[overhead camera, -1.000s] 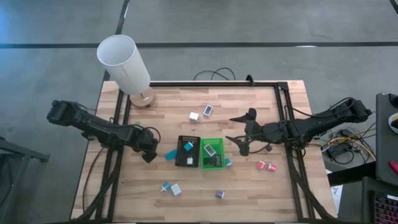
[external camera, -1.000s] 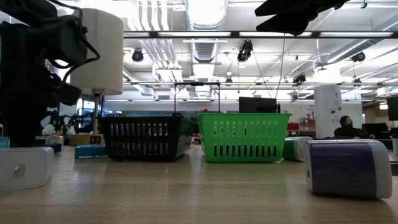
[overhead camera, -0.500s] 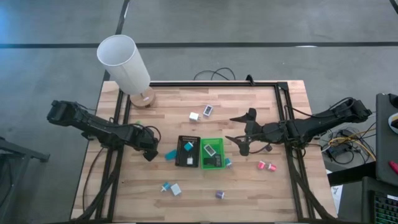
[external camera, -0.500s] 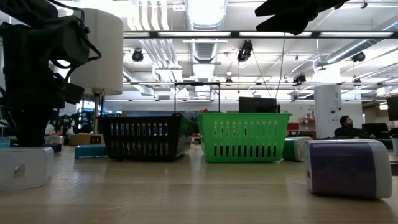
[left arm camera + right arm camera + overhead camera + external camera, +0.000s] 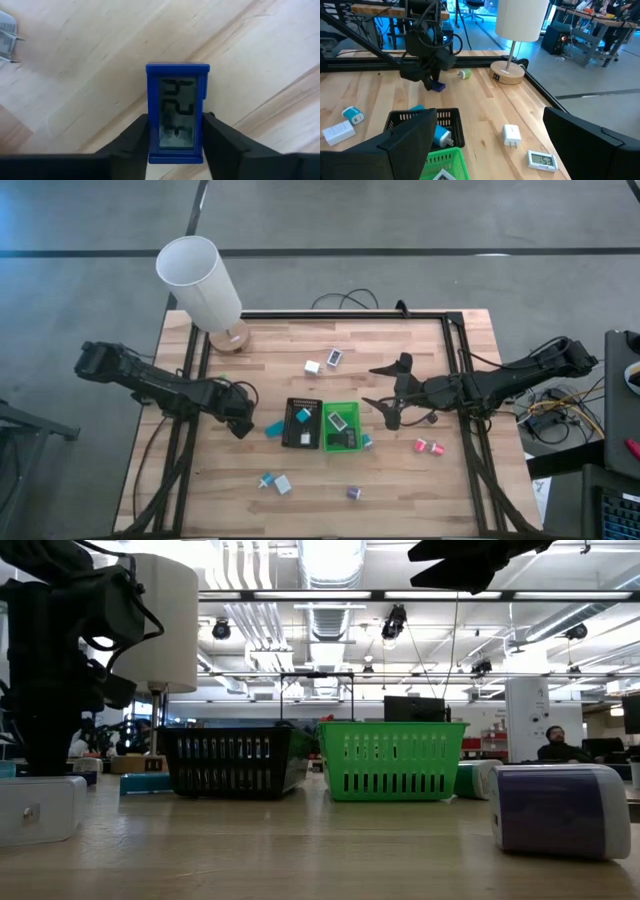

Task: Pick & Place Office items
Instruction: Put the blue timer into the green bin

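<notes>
Your left hand [image 5: 175, 135] is closed on a small blue clock [image 5: 177, 112], one finger [image 5: 131, 142] pressed to each long side of its case, with the display facing the wrist camera and pale wood behind it. From above, that hand [image 5: 240, 423] sits low over the desk [image 5: 400, 480] just left of the black tray [image 5: 303, 423], with a flat teal piece [image 5: 273, 429] lying between hand and tray. In the right wrist view the clock [image 5: 438, 86] shows as a blue block at the tip of the left hand [image 5: 431, 80], at or just above the wood; you cannot tell whether it still touches. Your right hand [image 5: 392, 390] hangs above the desk just right of the green tray [image 5: 340, 426], its fingers spread wide and holding nothing; the level view shows it [image 5: 470, 560] well clear of the surface. The black tray holds a teal item [image 5: 303, 415]; the green tray, touching it on the right, holds a white piece [image 5: 340, 420] and a dark one [image 5: 341, 439]. A white block [image 5: 313, 367] and a small white clock [image 5: 334, 357] lie beyond the trays, toward the lamp [image 5: 200, 285] side. Two pink pieces [image 5: 428, 446] rest right of the green tray, a teal one [image 5: 367, 442] touches its near right corner, and nearer the front edge lie a teal piece [image 5: 266, 480], a pale block [image 5: 284, 484] and a purple piece [image 5: 353, 493].
</notes>
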Robot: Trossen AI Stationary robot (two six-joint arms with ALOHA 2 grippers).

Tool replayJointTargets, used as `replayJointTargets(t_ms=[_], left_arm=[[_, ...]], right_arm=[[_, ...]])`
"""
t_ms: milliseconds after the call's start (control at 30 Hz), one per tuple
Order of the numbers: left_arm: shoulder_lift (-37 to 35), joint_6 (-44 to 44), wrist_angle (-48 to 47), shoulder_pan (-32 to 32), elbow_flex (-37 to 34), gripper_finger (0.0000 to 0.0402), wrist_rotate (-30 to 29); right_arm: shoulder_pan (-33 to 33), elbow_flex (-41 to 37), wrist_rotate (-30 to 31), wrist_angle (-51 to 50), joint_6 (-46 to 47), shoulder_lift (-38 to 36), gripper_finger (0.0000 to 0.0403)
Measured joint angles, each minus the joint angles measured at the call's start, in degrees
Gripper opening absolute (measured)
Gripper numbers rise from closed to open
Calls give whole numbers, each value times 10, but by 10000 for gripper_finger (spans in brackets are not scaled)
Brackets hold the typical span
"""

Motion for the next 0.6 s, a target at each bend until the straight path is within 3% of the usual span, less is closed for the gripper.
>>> replayJointTargets(t_ms=[333,600], left_arm=[[-2,60,-9,4,0,141,33],[1,140,-27,30,58,141,85]], right_arm=[[0,-9,0,-6,3,0,366],[-2,-19,-1,-5,-11,0,366]])
